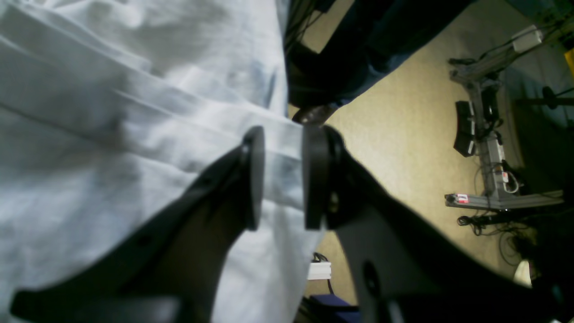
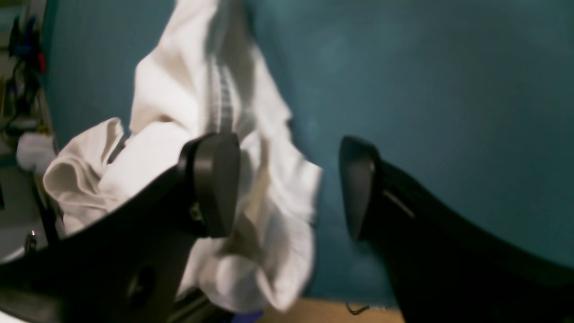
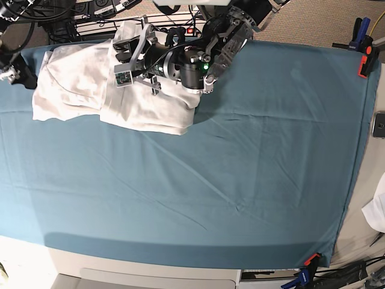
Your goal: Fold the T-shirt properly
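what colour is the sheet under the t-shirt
Teal, a plain sheet covering the table under the white T-shirt; clearest in the base view.

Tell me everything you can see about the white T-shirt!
The T-shirt is plain white cotton-looking cloth, wrinkled and bunched in a loose heap, not folded neatly yet. It lies on the teal cloth sheet at the table's far corner, on the base view's upper left. A stitched hem shows in the right wrist view. Both arms hover over it. The left claw is part open and empty, with the fabric beyond its pads. The right claw is wide open above it.
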